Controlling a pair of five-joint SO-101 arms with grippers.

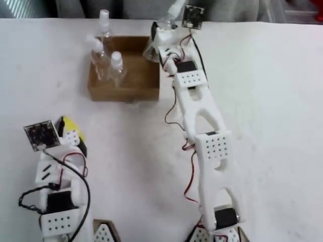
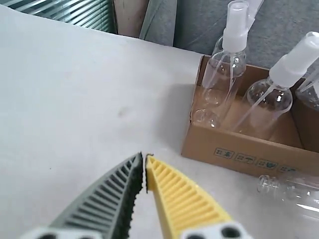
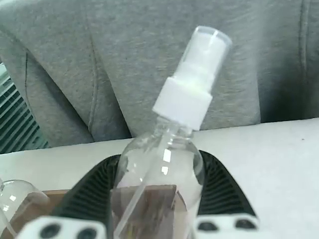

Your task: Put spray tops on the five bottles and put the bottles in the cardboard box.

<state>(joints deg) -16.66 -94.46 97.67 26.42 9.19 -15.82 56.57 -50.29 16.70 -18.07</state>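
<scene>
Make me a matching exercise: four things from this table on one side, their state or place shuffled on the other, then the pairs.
1 left gripper
2 right gripper
3 cardboard box
4 topless bottle

A shut on a sprayer-topped bottle
B lying on the table beside the box
C shut, empty
D has topped bottles inside

Pairs: 1-C, 2-A, 3-D, 4-B
</scene>
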